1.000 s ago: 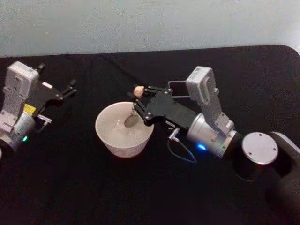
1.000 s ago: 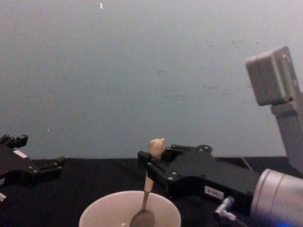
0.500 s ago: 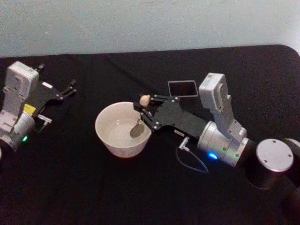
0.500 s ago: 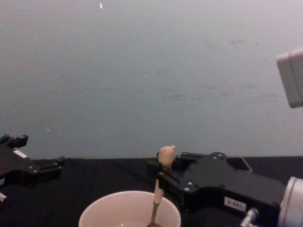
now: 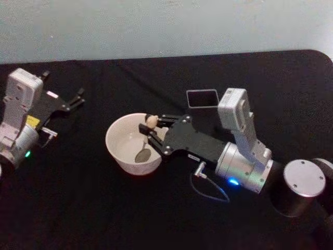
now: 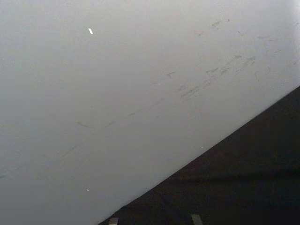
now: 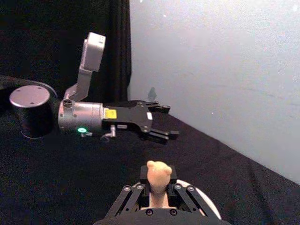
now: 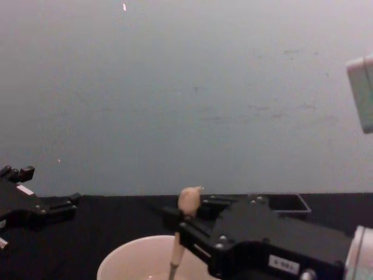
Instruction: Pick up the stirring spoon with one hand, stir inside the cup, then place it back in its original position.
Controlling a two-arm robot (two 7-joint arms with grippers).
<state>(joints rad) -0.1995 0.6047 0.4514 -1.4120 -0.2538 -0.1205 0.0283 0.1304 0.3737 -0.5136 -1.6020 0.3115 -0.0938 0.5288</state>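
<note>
- the right claw (image 5: pixel 152 131) reached over the cup (image 5: pixel 112 136) from the robot's right. its 2 fingers were closed on the cream handle of the spoon (image 5: pixel 145 145), just under the small animal-head knob.
- the spoon hung nearly upright, slightly tilted, with its dark metal bowl down inside the cup. whether it touched the bottom could not be told.
- the left claw (image 5: pixel 63 87) sat parked well to the left above the black table (image 5: pixel 104 208), fingers spread and holding nothing.
- the spoon looked light, stiff and thin. its smooth handle could twist in a pinch, so a grip high up, below the knob, seemed right.
- the cup looked light enough to slide if the spoon pushed its wall, so gentle circles seemed wise.
- a dark square holder (image 5: pixel 202 98) stood just behind the right claw.
</note>
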